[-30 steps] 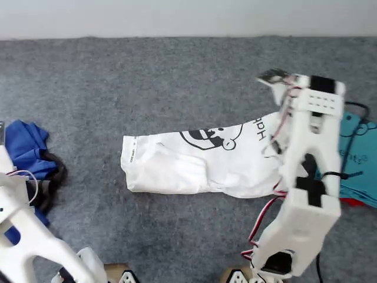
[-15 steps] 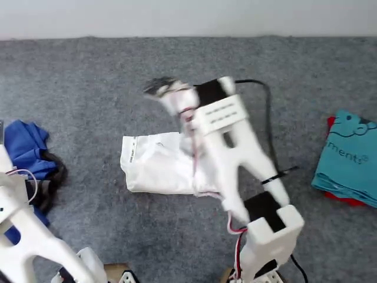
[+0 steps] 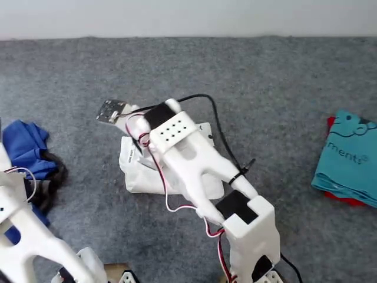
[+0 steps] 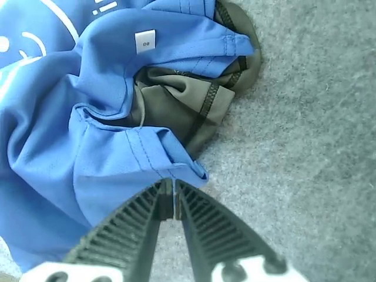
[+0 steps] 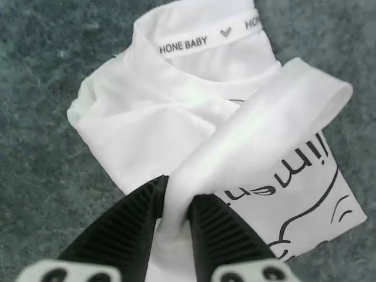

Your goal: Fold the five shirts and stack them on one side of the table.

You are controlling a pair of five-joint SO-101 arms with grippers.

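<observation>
right gripper (image 5: pixel 176 191) is pinching a fold of the white shirt (image 5: pixel 194 117), jaws clamped on the cloth. that fold is lifted and rolled over the printed front. the collar end lies flat on the table (image 3: pixel 265 76). from above, the white shirt sits a bit left of the table's middle, about midway between the near and far edges. the right arm stretches over it from the near edge and covers most of it.

left gripper (image 4: pixel 172 187) has its jaws pressed together. the tips sit right at the hem of the blue shirt (image 4: pixel 88 164); can't tell if any cloth is caught between them. the blue shirt is crumpled at the left edge of the table, with an olive shirt (image 4: pixel 182 97) bunched under it and poking out on the side toward the table's middle. the left arm stands at the near left corner.

teal shirt (image 3: pixel 347 156) is folded at the right edge and lies on top of a red shirt (image 3: pixel 350 200). only slivers of red show around it. that pile is well apart from the white shirt.
</observation>
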